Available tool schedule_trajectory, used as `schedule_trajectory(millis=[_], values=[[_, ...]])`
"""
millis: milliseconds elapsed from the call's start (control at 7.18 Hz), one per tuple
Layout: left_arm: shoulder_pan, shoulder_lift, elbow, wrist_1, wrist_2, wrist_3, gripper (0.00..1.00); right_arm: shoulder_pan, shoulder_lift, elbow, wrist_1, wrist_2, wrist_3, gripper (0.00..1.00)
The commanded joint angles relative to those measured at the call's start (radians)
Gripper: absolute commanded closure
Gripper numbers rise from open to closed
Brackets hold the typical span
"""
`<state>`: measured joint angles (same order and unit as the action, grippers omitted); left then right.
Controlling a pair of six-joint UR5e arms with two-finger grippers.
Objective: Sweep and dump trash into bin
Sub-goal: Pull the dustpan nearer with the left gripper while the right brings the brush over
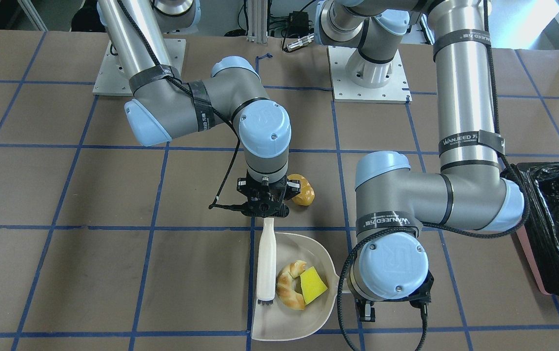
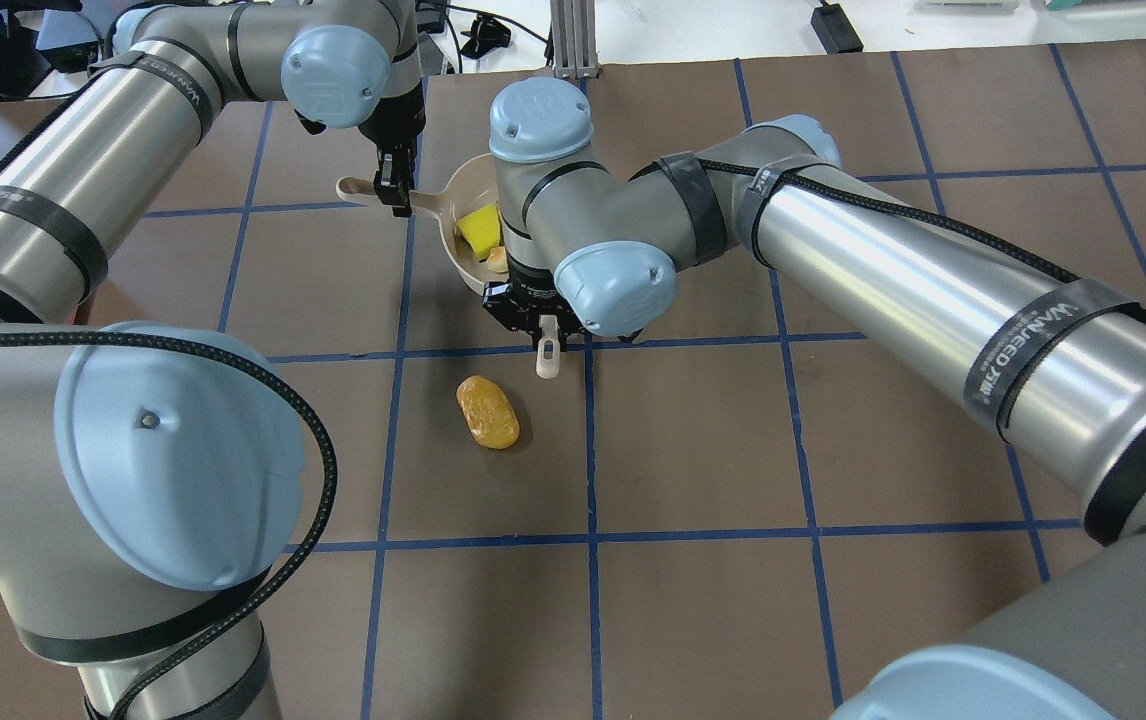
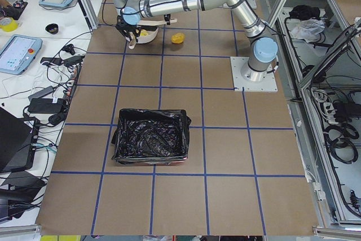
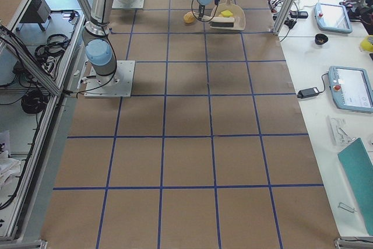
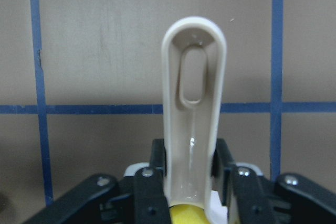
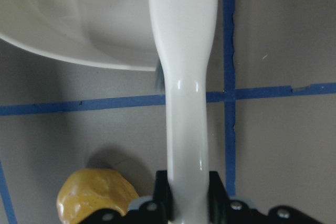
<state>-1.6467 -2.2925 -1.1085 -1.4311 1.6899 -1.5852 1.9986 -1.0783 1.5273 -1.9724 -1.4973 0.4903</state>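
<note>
right end effector (image 1: 263,205) clamped on white brush (image 1: 266,263) handle, brush head over dustpan (image 1: 309,324) | left end effector (image 2: 395,190) gripping dustpan handle | croissant (image 1: 290,286) and sponge (image 1: 312,286) in pan | roll (image 1: 303,191) on bench (image 1: 113,273) beside right end effector | bin (image 1: 530,256) well apart

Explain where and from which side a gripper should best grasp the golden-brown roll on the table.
Probably from straight above, closing across the roll at its middle, over its short width: it lies flat on the table, a lumpy oval narrower across than along, with bare table along both long sides.
</note>
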Motion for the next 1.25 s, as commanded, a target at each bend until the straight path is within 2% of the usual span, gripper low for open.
schedule_trajectory(millis=[0, 278, 557, 835, 1114], values=[[0.046, 0.042, -0.017, -0.002, -0.061, 0.083, 1.00, -0.021, -0.021, -0.006, 0.039, -0.076, -0.044, 0.81], [0.100, 0.077, -0.066, -0.002, -0.062, 0.137, 1.00, -0.032, -0.073, 0.002, 0.154, -0.116, -0.053, 0.82], [0.165, 0.141, -0.137, -0.002, -0.071, 0.244, 1.00, -0.034, -0.077, 0.020, 0.170, -0.103, -0.046, 0.83], [0.241, 0.230, -0.203, -0.031, -0.075, 0.339, 1.00, -0.017, -0.113, 0.108, 0.178, -0.074, -0.021, 0.84], [0.304, 0.318, -0.305, -0.048, -0.069, 0.434, 1.00, -0.014, -0.205, 0.207, 0.179, -0.043, 0.017, 0.85]])
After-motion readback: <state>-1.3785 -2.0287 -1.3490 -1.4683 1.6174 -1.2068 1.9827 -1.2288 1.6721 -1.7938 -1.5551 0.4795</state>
